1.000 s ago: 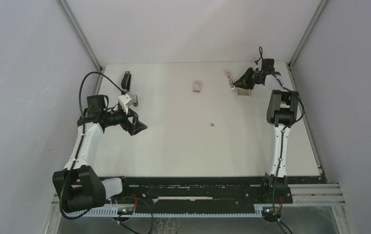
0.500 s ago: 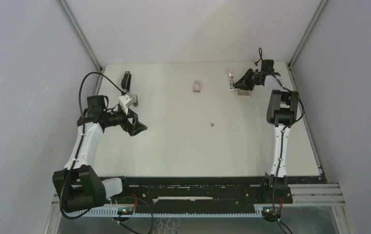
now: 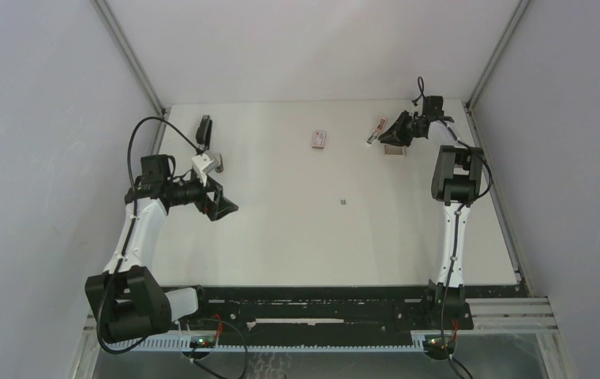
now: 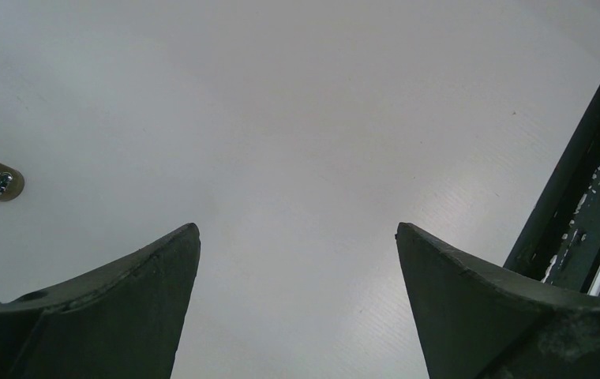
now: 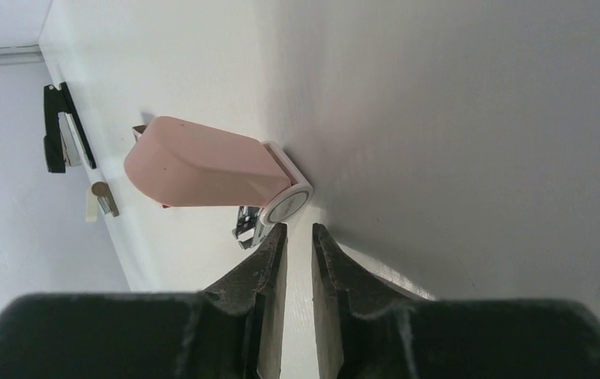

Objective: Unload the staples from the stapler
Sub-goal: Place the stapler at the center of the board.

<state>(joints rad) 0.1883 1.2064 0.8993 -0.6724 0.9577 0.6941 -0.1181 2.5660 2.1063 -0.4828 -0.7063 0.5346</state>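
White tabletop (image 3: pixel 297 245), grey walls on three sides. Pink stapler (image 3: pixel 377 129) lies far out at about 1 o'clock on the table, near the back edge, with the right gripper (image 3: pixel 384 134) at its 3 o'clock side. Wrist view: fingers (image 5: pixel 269 260) drawn almost together with a thin slit between, nothing seen clamped in it. The tips meet the stapler's white rounded end, and some bright metal (image 5: pixel 245 225) shows beneath (magazine or pusher, cannot tell which). Left gripper (image 3: pixel 226 201) hangs at 9 o'clock, jaws wide apart over bare surface. Staples: none visible in the stapler. One tiny grey speck (image 3: pixel 343 203) near table centre may be a loose strip, too small to confirm. Small pinkish box (image 3: pixel 320 139) at 12 o'clock, black stapler (image 3: pixel 204 129) at 11. Risks, as judged: the stapler is light and unbraced, so a push from near-closed tips would likely spin or skate it toward the back edge rather than open it. Contact is at one end only, so slipping off seems probable. Any strip that drops out would be hard to find on the pale surface.
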